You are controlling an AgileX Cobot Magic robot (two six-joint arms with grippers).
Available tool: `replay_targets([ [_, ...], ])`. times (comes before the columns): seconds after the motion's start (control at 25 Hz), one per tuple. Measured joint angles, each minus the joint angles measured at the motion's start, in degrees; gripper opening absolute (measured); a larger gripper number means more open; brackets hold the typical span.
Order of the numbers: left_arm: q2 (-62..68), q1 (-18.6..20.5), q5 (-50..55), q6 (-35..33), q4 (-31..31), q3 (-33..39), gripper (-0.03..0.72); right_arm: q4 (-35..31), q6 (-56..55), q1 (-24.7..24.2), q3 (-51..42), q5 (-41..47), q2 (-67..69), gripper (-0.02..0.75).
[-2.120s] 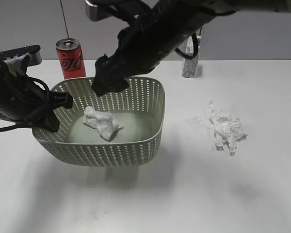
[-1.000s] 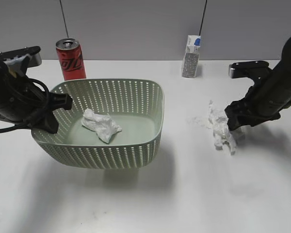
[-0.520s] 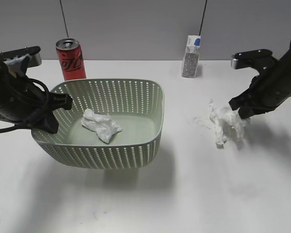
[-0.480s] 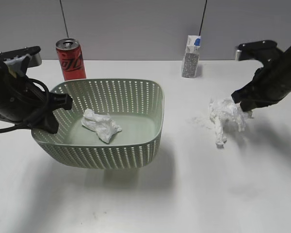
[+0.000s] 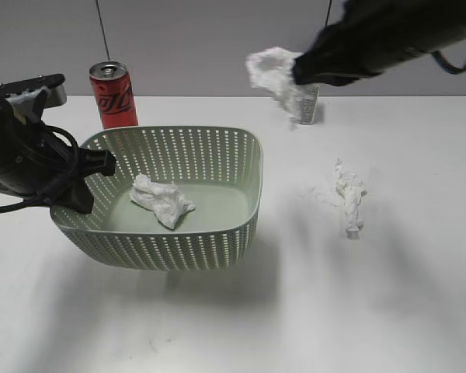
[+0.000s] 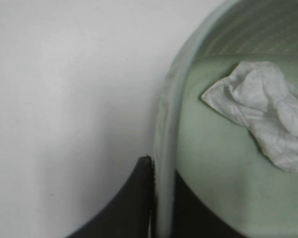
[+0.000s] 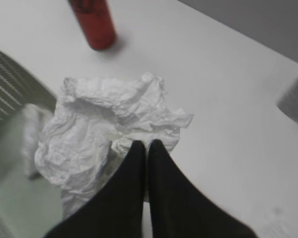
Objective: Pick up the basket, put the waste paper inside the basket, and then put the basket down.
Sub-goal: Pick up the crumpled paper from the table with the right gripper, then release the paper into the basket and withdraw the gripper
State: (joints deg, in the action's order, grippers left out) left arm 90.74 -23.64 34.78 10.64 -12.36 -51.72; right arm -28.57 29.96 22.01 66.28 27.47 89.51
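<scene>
The sage-green basket (image 5: 217, 148) is held tilted above the table by my left gripper (image 5: 89, 183), which is shut on its left rim (image 6: 164, 163). One white waste paper wad (image 5: 163, 200) lies inside it and shows in the left wrist view (image 6: 268, 114). My right gripper (image 5: 303, 70) is shut on a second waste paper wad (image 5: 270, 70) and holds it high in the air, right of and above the basket's far right corner. In the right wrist view the wad (image 7: 99, 134) hangs from the shut fingers (image 7: 146, 145). A torn paper scrap (image 5: 349, 198) lies on the table at the right.
A red soda can (image 5: 113, 95) stands behind the basket at the left, also in the right wrist view (image 7: 95, 22). A small white-and-grey carton (image 5: 307, 105) stands at the back, partly behind the held wad. The table top is white.
My right gripper closed on the paper at the right, lifted it and carried it up and left toward the basket. A scrap stayed on the table. The left arm and basket held still.
</scene>
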Motion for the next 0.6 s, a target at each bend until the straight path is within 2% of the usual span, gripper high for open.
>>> replay_targets([
  [0.16, 0.0, 0.0, 0.0, 0.1, 0.0, 0.0, 0.005, -0.3, 0.4, 11.8, 4.4, -5.1, 3.1, -0.005],
  [0.24, 0.0, 0.0, 0.0, 0.1, 0.0, 0.0, 0.005, 0.9, 0.4, 15.6, 6.5, -6.7, 6.2, 0.028],
  [0.32, 0.0, 0.0, 0.0, 0.1, 0.0, 0.0, 0.005, 1.2, 0.5, 17.6, 7.8, -6.2, 9.8, 0.139],
  [0.44, 0.0, 0.0, 0.0, 0.1, 0.1, 0.0, 0.005, 1.6, 0.3, 17.9, 8.8, -3.0, 13.4, 0.431],
  [0.48, 0.0, 0.0, 0.1, 0.1, 0.1, 0.0, 0.005, 2.1, -0.8, 17.8, 8.9, -1.8, 13.7, 0.501],
  [0.52, 0.0, 0.0, 0.1, 0.1, 0.1, 0.0, 0.005, 3.2, -2.4, 17.6, 9.2, -0.6, 13.7, 0.559],
  [0.6, 0.0, 0.0, 0.1, 0.1, 0.1, 0.0, 0.005, 6.9, -7.2, 16.7, 10.2, 0.6, 12.9, 0.598],
])
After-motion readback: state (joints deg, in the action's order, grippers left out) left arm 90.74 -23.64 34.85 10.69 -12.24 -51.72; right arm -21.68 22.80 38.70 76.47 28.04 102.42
